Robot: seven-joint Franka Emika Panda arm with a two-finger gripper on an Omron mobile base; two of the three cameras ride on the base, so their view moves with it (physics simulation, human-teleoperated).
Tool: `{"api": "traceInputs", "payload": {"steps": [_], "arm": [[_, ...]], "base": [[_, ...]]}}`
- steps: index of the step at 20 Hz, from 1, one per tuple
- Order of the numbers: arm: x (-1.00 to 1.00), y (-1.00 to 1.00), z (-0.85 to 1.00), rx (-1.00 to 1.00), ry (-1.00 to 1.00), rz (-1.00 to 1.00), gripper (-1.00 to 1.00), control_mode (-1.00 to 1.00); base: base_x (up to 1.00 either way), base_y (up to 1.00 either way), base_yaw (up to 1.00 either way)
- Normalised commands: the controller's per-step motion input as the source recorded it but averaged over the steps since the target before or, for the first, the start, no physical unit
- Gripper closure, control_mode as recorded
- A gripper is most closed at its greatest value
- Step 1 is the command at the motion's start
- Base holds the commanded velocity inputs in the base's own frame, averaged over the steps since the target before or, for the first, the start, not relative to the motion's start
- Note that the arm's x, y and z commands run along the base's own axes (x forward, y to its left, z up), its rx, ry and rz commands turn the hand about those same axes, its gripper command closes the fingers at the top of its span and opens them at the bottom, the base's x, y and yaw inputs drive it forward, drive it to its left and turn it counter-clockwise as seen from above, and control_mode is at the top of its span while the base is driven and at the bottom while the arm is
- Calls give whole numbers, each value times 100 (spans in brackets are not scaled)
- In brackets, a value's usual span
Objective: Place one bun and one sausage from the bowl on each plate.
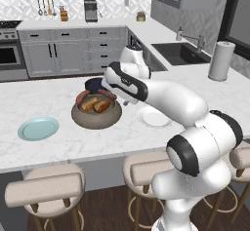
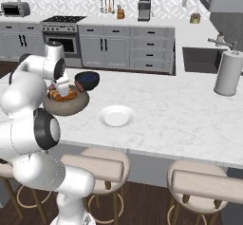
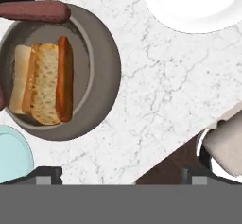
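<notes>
A: Where do we stand with the gripper [image 3: 118,176]?

B: Our jaws are spread wide with nothing between them, hanging above the counter [image 3: 156,90]. In the hand view the bowl [image 3: 101,53] lies up and to the left of our fingertips, not under them.

A: And what's in it?

B: Two buns [image 3: 45,83] side by side, pale crust and toasted crumb, with a reddish-brown crust along their right flank. Both run lengthwise, straight away from the fingertips. A dark sausage [image 3: 33,11] lies crosswise on the far rim.

A: The plates?

B: The white plate [image 3: 189,5] is up and to the right of us, the teal plate [image 3: 14,154] low on the left, just beside the bowl. Both look bare, so we judge nothing is served yet.
</notes>
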Motion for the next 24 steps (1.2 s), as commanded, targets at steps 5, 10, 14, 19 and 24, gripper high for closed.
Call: {"api": "traceInputs", "payload": {"steps": [5, 10, 14, 19, 24], "arm": [[44, -2, -36, 0, 6, 0, -100, -100], [55, 32, -41, 0, 7, 0, -100, -100], [68, 26, -33, 0, 6, 0, -100, -100], [61, 11, -5, 0, 0, 0, -100, -100], [41, 5, -38, 0, 8, 0, -100, -100]], "base": [[0, 0, 0], [0, 0, 0], [0, 0, 0], [0, 0, 0], [0, 0, 0]]}}
